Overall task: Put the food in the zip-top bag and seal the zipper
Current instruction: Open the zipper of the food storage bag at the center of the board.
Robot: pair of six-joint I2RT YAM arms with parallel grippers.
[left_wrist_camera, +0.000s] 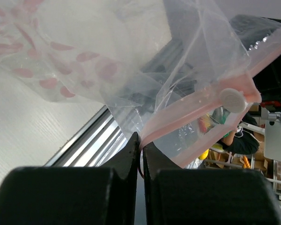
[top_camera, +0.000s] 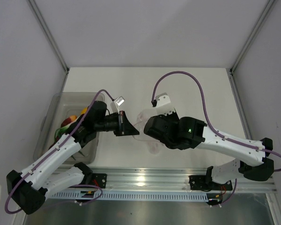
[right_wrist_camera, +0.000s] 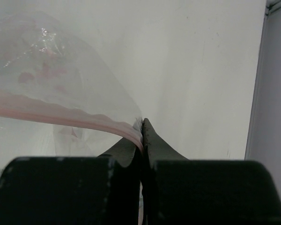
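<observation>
Right wrist: zipper (right_wrist_camera: 61,114) end inside right hand (right_wrist_camera: 142,130).

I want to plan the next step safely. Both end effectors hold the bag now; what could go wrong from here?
1. The left end effector and the right end effector each pinch only the thin zipper edge, so the crinkly zip-top bag may slip out.
2. The food lies in the grey bin, and both arms are busy. Freeing one arm to fetch it may let the bag's mouth sag shut.
</observation>
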